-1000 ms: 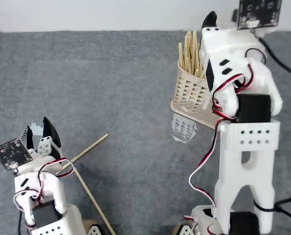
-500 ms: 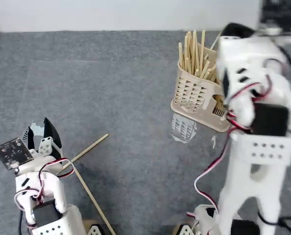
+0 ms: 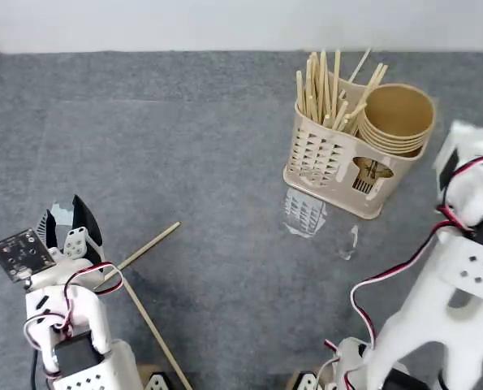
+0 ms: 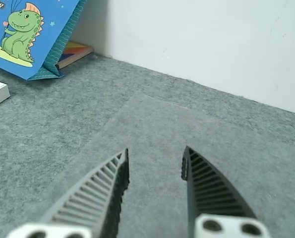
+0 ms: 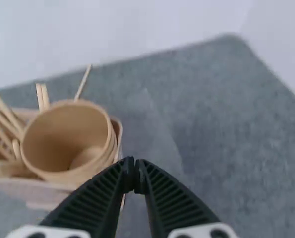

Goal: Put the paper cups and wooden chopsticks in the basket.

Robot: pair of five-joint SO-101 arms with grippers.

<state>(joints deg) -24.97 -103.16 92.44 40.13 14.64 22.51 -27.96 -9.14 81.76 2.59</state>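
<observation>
Closed and empty, the right gripper [image 5: 134, 169] is now back from the beige slotted plastic basket [image 3: 332, 162], brown paper cups [image 3: 398, 114] inside; two wooden chopsticks [image 3: 148, 246] remain outside.

Matt paper cups [image 3: 398, 115] and bare wooden chopsticks [image 3: 322, 81] stand in a smooth plastic basket [image 3: 321, 158] on rough felt [image 3: 184, 138].

Fixed overhead, looking down across grey mat [image 3: 184, 146]. From left wrist: low, close, facing wall [image 4: 211, 49]. From right wrist: angled down, near basket [image 3: 318, 158], shared with overhead.
</observation>
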